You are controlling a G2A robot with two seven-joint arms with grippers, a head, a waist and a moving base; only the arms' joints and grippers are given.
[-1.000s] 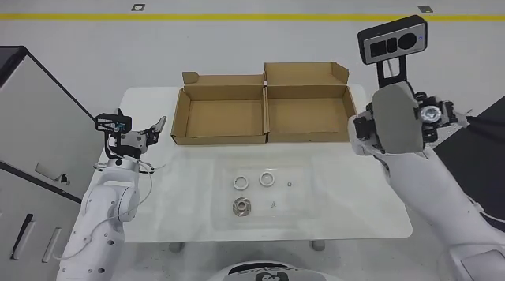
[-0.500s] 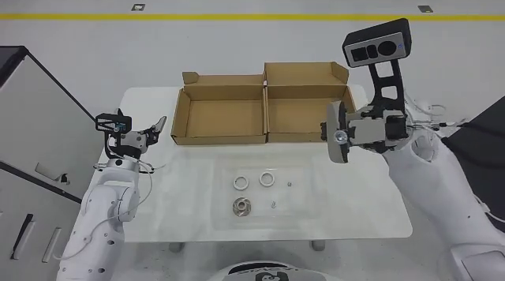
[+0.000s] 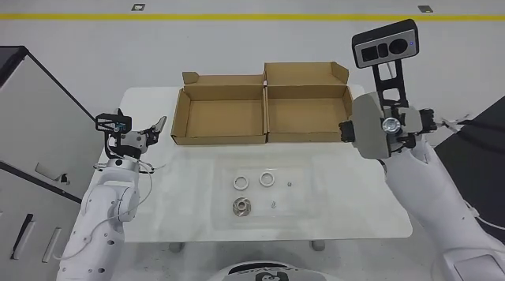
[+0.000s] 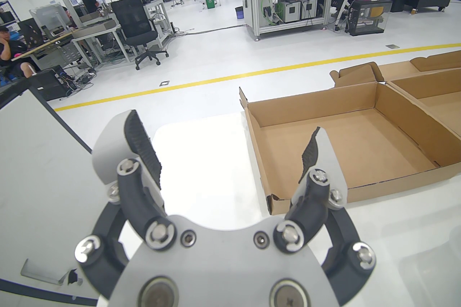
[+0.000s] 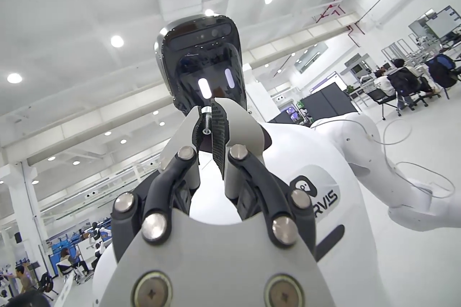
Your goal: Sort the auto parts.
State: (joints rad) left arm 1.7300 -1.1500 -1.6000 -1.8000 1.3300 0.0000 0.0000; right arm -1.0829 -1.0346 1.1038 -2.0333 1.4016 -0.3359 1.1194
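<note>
My right gripper [image 5: 208, 114] is raised and turned upward, shut on a small threaded metal bolt [image 5: 206, 123]; from above it [image 3: 379, 127] hangs over the table's right edge, beside the right cardboard box [image 3: 308, 134]. On the table lie two metal rings [image 3: 239, 181] [image 3: 267, 178], a flanged round part [image 3: 241, 207] and two tiny screws [image 3: 289, 181] [image 3: 273, 201]. Near the table's left edge my left gripper [image 4: 230, 152] [image 3: 154, 127] stands open with nothing in it, a little way from the left cardboard box [image 4: 396, 175] [image 3: 218, 137].
The two open cardboard boxes sit side by side at the back of the white table [image 3: 347, 202], both with bare floors. A grey cabinet [image 3: 39, 123] stands to the left of the table.
The right arm swung left over the right box, then back toward the table's right edge, its wrist turning with the bolt still held. The left arm has not moved.
</note>
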